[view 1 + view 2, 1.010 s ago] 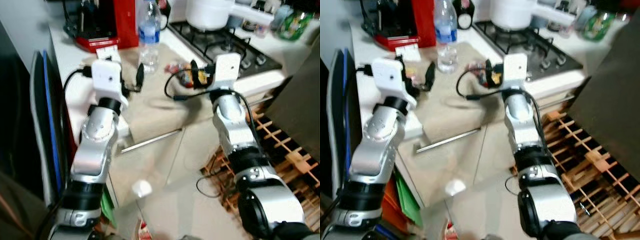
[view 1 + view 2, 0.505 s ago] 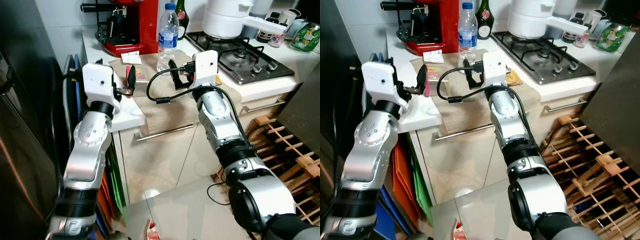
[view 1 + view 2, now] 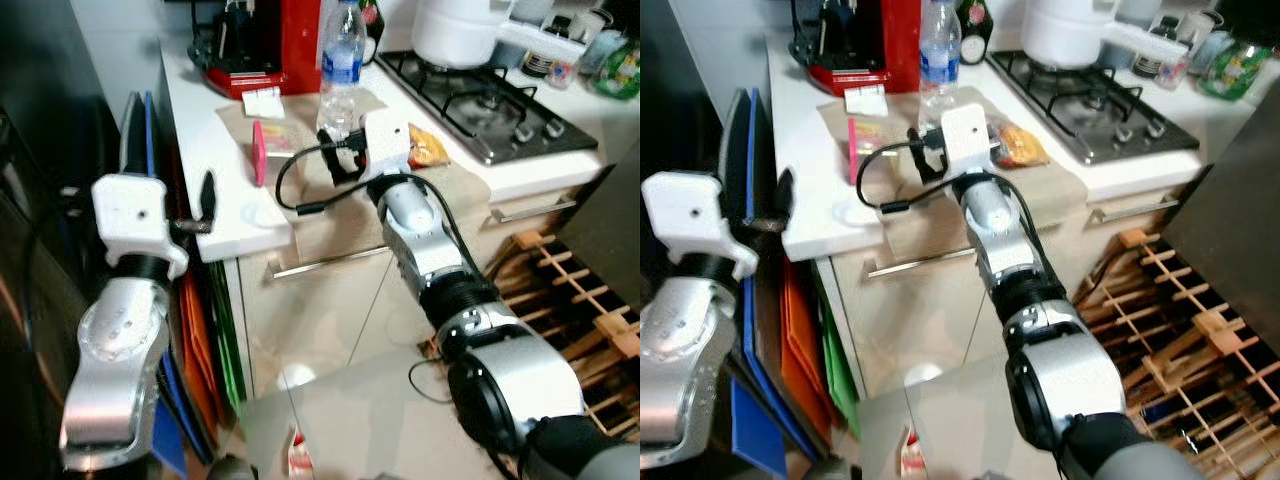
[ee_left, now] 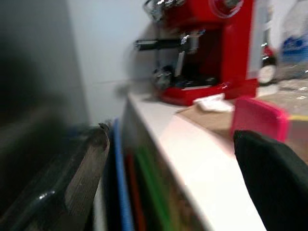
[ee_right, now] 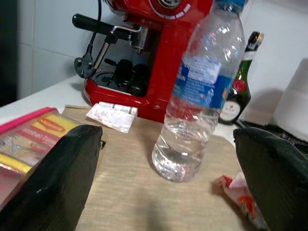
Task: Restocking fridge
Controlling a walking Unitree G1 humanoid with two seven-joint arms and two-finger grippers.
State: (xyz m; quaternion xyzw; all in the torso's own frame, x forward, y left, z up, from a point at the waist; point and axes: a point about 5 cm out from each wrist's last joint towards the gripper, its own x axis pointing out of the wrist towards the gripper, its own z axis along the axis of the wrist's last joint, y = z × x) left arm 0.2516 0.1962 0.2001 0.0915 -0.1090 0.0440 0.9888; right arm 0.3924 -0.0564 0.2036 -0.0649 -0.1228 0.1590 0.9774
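While the right gripper [image 5: 163, 159] hovers over the beige mat with fingers spread, clear plastic water bottle with blue label [image 5: 199, 101] upright ahead near the red espresso machine [image 5: 159, 53], left gripper [image 4: 168, 163] spread wide beside the white counter edge [image 3: 225, 200].

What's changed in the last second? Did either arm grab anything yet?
Nothing grabbed. The left gripper has pulled off the worktop, back to the counter's left edge beside the upright boards. The right gripper has closed in on the water bottle, jaws open either side. The bottle, pink packet and red coffee machine stayed put; otherwise the camera shifted.
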